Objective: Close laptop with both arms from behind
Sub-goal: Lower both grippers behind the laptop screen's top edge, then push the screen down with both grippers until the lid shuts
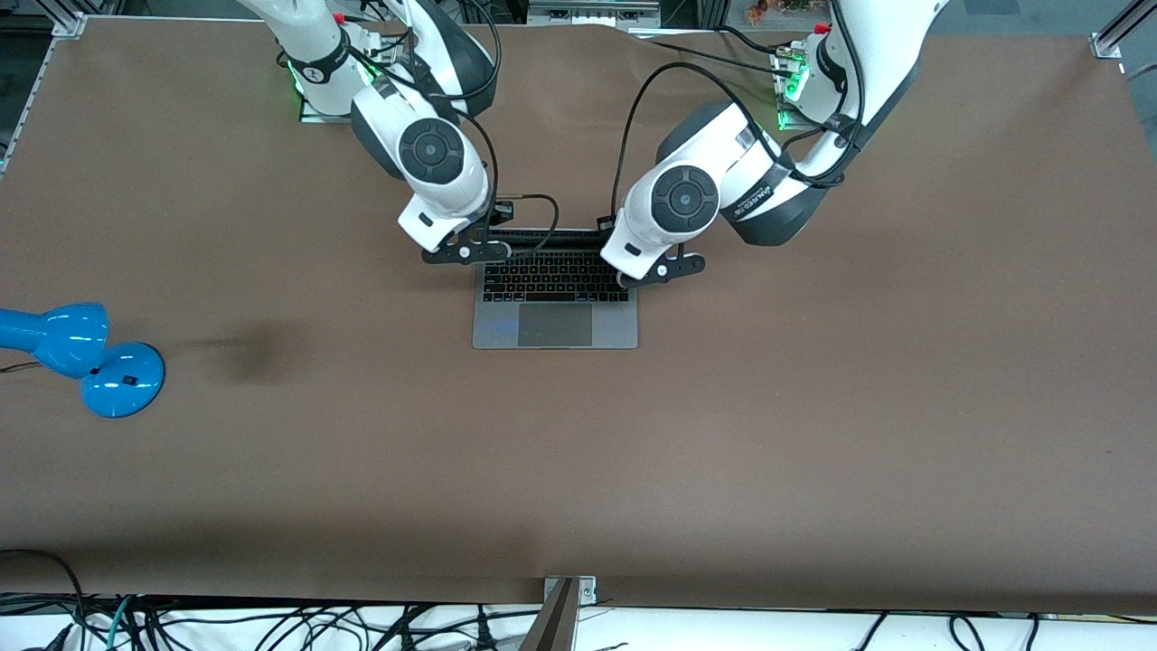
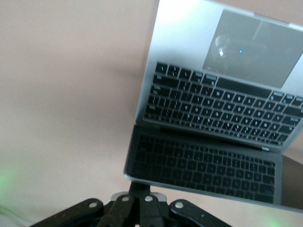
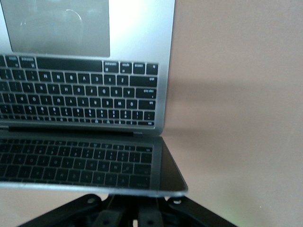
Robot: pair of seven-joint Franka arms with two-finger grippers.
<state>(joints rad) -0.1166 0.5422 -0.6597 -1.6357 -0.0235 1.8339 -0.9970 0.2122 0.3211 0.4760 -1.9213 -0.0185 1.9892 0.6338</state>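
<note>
Left gripper (image 1: 663, 270): at the lid's top edge, centre of the front view, toward the left arm's corner; in the left wrist view its fingers (image 2: 138, 201) look pressed together against the edge, holding nothing.
Right gripper (image 1: 459, 253): at the lid's other top corner; its jaws are shut.
Laptop (image 1: 555, 303): middle of the frame, lid up and tilted over the keys, which mirror in the screen.
Progress: I judge both grippers are in place against the lid; most of the folding down is left.
Table (image 1: 813, 434): brown, flat, bare around the laptop.
Lamp (image 1: 77, 354): blue, at the left edge of the frame.
Room: cables along the bottom edge.
</note>
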